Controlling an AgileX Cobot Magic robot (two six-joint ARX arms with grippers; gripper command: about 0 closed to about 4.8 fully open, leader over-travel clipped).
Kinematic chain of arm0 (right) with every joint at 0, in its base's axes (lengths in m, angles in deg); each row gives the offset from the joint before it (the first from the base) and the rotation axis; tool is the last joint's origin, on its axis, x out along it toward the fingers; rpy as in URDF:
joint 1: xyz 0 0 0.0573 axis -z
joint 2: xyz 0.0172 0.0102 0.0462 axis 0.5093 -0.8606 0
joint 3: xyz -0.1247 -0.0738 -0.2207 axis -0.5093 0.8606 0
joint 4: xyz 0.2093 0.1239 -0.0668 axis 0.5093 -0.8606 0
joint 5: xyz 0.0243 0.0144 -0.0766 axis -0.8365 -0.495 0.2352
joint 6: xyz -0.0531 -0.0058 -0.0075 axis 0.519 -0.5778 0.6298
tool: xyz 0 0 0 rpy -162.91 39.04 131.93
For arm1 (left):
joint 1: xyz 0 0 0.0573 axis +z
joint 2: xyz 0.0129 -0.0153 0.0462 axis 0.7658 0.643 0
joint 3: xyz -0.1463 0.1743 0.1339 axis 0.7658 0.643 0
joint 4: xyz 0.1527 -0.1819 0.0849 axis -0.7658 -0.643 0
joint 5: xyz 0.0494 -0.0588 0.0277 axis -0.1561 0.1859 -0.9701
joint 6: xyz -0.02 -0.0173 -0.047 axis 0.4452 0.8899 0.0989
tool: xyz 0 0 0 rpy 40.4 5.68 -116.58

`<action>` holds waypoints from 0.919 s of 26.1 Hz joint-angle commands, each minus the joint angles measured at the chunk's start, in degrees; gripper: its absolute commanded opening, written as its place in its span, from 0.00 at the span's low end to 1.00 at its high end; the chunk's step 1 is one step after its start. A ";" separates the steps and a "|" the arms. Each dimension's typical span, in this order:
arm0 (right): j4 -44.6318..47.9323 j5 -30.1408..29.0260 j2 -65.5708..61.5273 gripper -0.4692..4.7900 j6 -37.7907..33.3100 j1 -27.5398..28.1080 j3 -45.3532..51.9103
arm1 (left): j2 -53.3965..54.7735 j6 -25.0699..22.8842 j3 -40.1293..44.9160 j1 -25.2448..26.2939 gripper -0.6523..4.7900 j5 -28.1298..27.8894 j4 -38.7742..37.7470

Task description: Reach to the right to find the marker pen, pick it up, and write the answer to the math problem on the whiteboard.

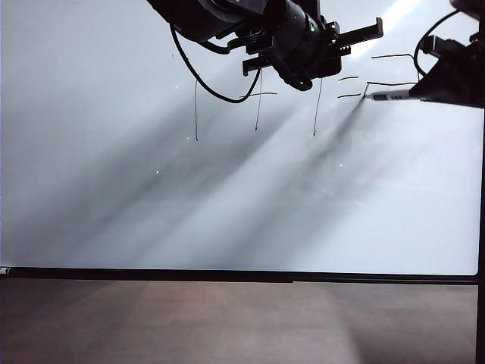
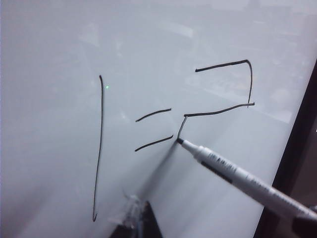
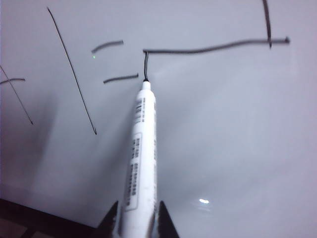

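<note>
Right gripper [image 3: 137, 220] sits at far right of the exterior view, fingers pinching the marker pen [image 3: 140, 153] by its rear end; barrel sticks out ahead of the jaws, light grey-white w/ small print along it. Pen tip touches the whiteboard [image 1: 227, 212], at the low end of a short stroke dropping from the middle bar of the answer [image 2: 223, 94]. Answer is partly drawn: top bar, right side, middle bar, start of the left side; no bottom bar.

The math problem [image 1: 258, 106] lies left of the answer on the far part of the board: thin black strokes, w/ the two short dashes just beside the pen tip.

Left gripper [image 1: 364, 34] hangs over the far middle of the board, above the problem, apart from the pen. Fingers stick out rightward, pressed together. Nothing seen in them.
</note>
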 commanded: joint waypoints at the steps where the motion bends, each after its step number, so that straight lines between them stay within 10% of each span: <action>1: 0.11 1.90 -0.24 0.08 -0.04 0.02 0.70 | -0.28 -0.02 -0.20 0.02 0.11 0.04 0.55; 24: 0.83 3.72 -0.96 0.08 -0.28 2.62 1.68 | -0.28 -0.02 -0.20 0.02 0.11 0.04 0.52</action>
